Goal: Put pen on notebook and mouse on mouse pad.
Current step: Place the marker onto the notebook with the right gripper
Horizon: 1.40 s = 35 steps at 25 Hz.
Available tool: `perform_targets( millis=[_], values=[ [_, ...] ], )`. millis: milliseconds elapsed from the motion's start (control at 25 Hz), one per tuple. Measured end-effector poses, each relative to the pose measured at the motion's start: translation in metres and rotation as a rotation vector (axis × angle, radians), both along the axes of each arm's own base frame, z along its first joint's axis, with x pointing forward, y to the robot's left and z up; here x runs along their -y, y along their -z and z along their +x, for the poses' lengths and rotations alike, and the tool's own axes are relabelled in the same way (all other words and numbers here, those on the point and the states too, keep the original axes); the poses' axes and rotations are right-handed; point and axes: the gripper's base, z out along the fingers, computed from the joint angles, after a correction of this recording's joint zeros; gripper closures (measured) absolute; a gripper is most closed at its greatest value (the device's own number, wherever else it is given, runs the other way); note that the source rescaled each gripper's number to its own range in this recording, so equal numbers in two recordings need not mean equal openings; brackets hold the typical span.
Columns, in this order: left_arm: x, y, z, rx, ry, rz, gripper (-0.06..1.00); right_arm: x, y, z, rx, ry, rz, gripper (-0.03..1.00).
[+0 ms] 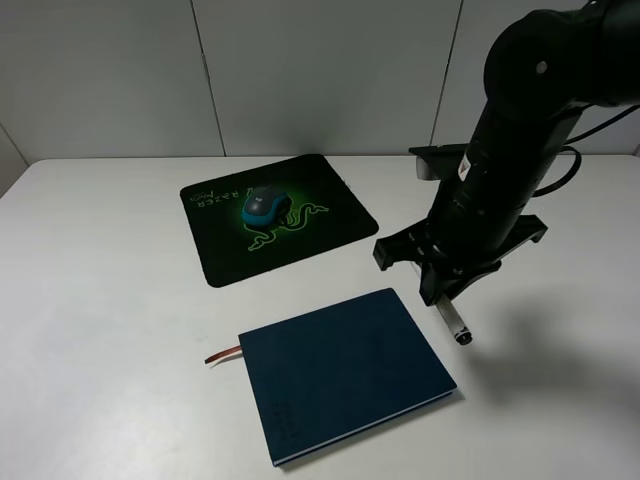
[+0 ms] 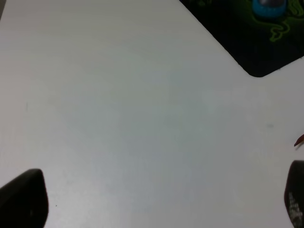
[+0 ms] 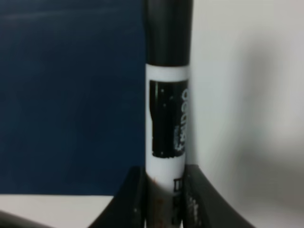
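The grey and teal mouse sits on the black mouse pad with its green logo. The navy notebook lies closed at the front of the table, its brown ribbon sticking out to the left. My right gripper hovers just off the notebook's right edge, shut on the white pen, whose black end points down and forward. In the right wrist view the pen is pinched between the fingers, over the line where the notebook meets the table. My left gripper is open over bare table.
The white table meets a pale wall panel at the back. In the left wrist view a corner of the mouse pad, the mouse and the ribbon's tip show at the picture's edges. The left arm is out of the high view.
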Motion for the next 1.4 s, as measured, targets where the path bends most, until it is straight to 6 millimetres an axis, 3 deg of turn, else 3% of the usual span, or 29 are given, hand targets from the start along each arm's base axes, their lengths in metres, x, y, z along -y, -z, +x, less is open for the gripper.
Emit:
perform_targets(
  millis=[440, 680, 1080, 1400],
  values=[
    [0.0, 0.0, 0.0, 0.0, 0.0, 0.0, -0.05, -0.042, 0.001, -0.031, 0.019, -0.042, 0.043, 0.97],
    [0.0, 0.0, 0.0, 0.0, 0.0, 0.0, -0.05, -0.062, 0.024, -0.038, -0.016, -0.06, 0.037, 0.97],
    [0.0, 0.0, 0.0, 0.0, 0.0, 0.0, -0.05, -0.077, 0.067, -0.034, -0.063, -0.051, 0.021, 0.97],
    [0.0, 0.0, 0.0, 0.0, 0.0, 0.0, -0.05, -0.082, 0.075, -0.028, -0.02, -0.046, 0.056, 0.97]
  ],
)
